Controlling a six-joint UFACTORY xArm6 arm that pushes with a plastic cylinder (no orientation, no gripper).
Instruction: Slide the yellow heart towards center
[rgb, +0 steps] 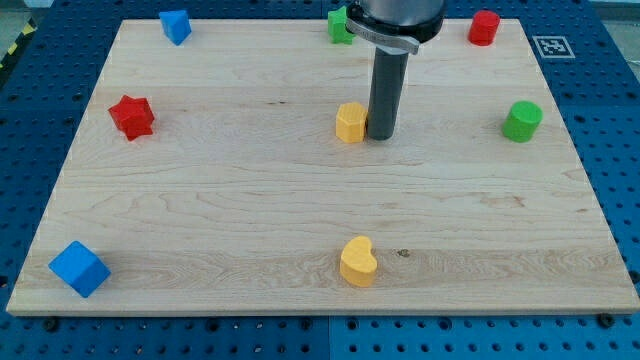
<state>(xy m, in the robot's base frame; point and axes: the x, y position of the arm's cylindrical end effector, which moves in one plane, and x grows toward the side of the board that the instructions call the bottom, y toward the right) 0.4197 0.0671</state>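
Eight coloured blocks lie on one wooden counter (200, 190), itself set on a blue perforated base (610, 150).

- yellow heart (358, 262): lower middle of the frame, near the counter's bottom edge, well apart from every other block.
- yellow block (350, 122): just above the middle of the frame, shape unclear; touching or just beside my tip on its left.
- my tip (381, 136): lower end of the dark rod, resting on the counter right of the yellow block, well above the yellow heart. No end effector with jaws is fitted, so there is no open or closed state to record.
- red star (131, 116): left side.
- blue cube (78, 268): lower left corner.
- blue block (175, 26): upper left.
- green block (341, 24): top centre, partly hidden behind the arm.
- red cylinder (484, 27): upper right.
- green cylinder (521, 121): right side.
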